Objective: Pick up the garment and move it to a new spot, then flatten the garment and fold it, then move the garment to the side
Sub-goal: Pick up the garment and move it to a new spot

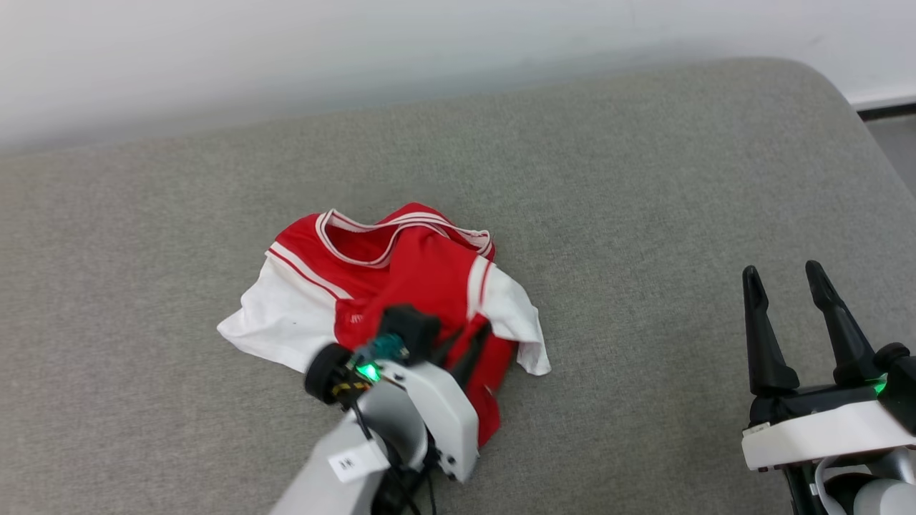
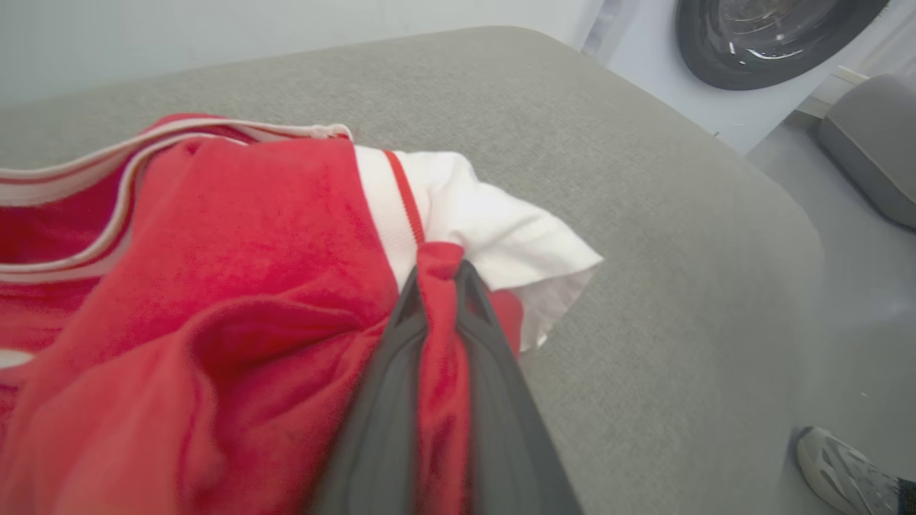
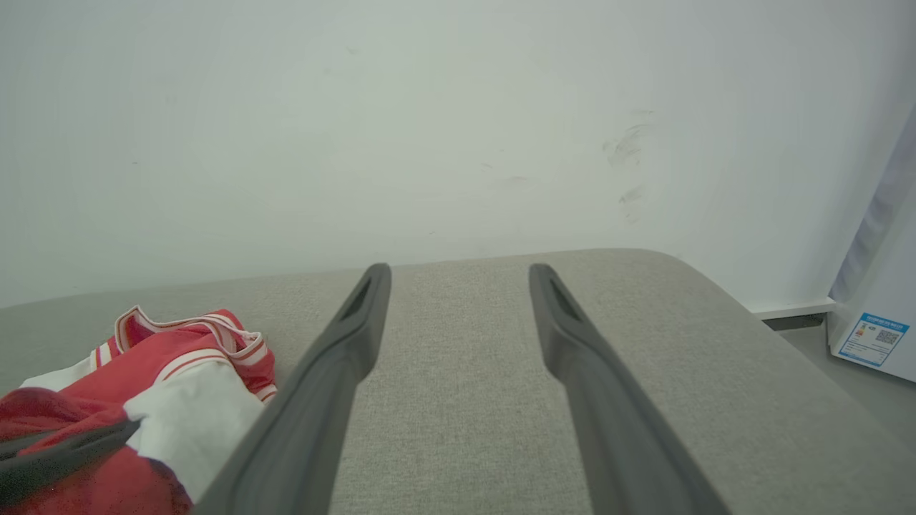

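Note:
The garment (image 1: 401,279), a red jersey with white sleeves and striped trim, lies crumpled in the middle of the grey cushioned surface (image 1: 608,179). My left gripper (image 1: 481,335) is over its near right part, shut on a fold of red cloth. In the left wrist view the two dark fingers (image 2: 390,400) pinch that red fold (image 2: 438,315) beside a white sleeve (image 2: 501,229). My right gripper (image 1: 785,280) hovers at the lower right, open and holding nothing, well clear of the garment (image 3: 143,386); its fingers (image 3: 336,372) point toward the wall.
The cushioned surface (image 2: 644,236) ends at a rounded right edge, with floor beyond. A washing machine door (image 2: 773,36) and a grey object (image 2: 873,143) stand past that edge. A person's shoe (image 2: 844,465) rests on the floor. A white appliance with a label (image 3: 873,336) stands right.

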{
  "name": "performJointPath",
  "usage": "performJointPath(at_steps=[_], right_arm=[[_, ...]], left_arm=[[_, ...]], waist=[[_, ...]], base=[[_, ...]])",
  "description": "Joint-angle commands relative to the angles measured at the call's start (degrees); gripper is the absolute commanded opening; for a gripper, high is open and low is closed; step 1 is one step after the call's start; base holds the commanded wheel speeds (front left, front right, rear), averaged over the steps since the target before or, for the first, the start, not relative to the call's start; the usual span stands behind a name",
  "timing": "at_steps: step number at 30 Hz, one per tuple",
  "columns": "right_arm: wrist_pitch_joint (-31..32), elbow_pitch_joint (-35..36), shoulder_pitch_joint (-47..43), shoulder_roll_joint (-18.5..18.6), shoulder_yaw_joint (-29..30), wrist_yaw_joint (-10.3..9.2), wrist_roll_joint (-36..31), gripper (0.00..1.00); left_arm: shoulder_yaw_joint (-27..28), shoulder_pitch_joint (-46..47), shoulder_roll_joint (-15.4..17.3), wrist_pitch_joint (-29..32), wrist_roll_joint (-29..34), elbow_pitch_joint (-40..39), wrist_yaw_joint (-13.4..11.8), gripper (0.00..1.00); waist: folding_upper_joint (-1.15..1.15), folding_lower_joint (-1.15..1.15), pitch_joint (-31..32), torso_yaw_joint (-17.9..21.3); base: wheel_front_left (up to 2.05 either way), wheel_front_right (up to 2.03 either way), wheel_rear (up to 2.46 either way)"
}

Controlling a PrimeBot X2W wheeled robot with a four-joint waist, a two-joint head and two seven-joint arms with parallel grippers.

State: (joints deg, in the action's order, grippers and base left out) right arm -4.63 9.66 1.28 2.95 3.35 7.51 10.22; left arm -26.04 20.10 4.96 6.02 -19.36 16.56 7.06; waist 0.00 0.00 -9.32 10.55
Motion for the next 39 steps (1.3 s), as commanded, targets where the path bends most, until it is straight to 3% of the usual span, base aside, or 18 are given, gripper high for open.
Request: performJointPath(at_steps=[1,9,10,11,16,24,32,39], right_arm=[[-0.43,-0.07,0.89,-0.12,0.04,-0.04,0.31,1.0],[-0.95,-0.94,1.49,-0.11,-0.09,-0.04,-0.15,1.0],[-0.88,-1.11,1.41,-0.12,0.04,-0.04,-0.28,1.0],[-0.73,-1.25,1.26,-0.12,0.08,-0.04,-0.42,1.0],[0.42,-1.49,-0.25,-0.11,0.11,-0.04,-1.12,1.0],[2.77,-0.78,-2.82,-0.11,0.25,-0.04,-1.72,1.0],[4.86,-0.97,-6.06,-0.1,0.3,-0.04,-1.08,1.0],[6.23,-0.69,-8.11,-0.1,0.43,-0.04,-0.61,1.0]], left_arm=[[-0.96,-1.11,-0.2,0.09,-0.14,0.36,0.2,0.0],[-6.94,-3.71,-1.15,-1.24,-2.13,3.11,0.35,0.02],[-7.33,-3.6,-1.24,-1.85,-2.2,3.05,0.36,0.44],[-7.63,-3.4,-1.27,-2.64,-2.12,2.99,0.37,1.0],[-7.81,-3.59,-1.34,-8.22,-1.16,0.93,-0.68,1.0],[-5.64,-5.51,-1.24,-17.39,0.82,-3.14,-6.27,1.0],[0.55,-9.38,0.85,-20.14,0.33,-3.55,-12.86,1.0],[6.41,-13.7,4.57,-20.88,-1.13,-5.57,-16.22,1.0]], waist=[[0.0,0.0,-1.27,0.64],[0.0,0.0,-2.11,-0.06],[0.0,0.0,-1.79,-0.4],[0.0,0.0,-1.3,-0.78],[0.0,0.0,1.67,-2.68],[0.0,0.0,5.28,-6.22],[0.0,0.0,8.66,-8.73],[0.0,0.0,10.09,-9.78]], base=[[0.0,0.0,0.0],[0.0,0.0,0.0],[0.0,0.0,0.0],[0.0,0.0,0.0],[0.0,0.0,0.0],[0.0,0.0,0.0],[0.0,0.0,0.0],[0.0,0.0,0.0]])
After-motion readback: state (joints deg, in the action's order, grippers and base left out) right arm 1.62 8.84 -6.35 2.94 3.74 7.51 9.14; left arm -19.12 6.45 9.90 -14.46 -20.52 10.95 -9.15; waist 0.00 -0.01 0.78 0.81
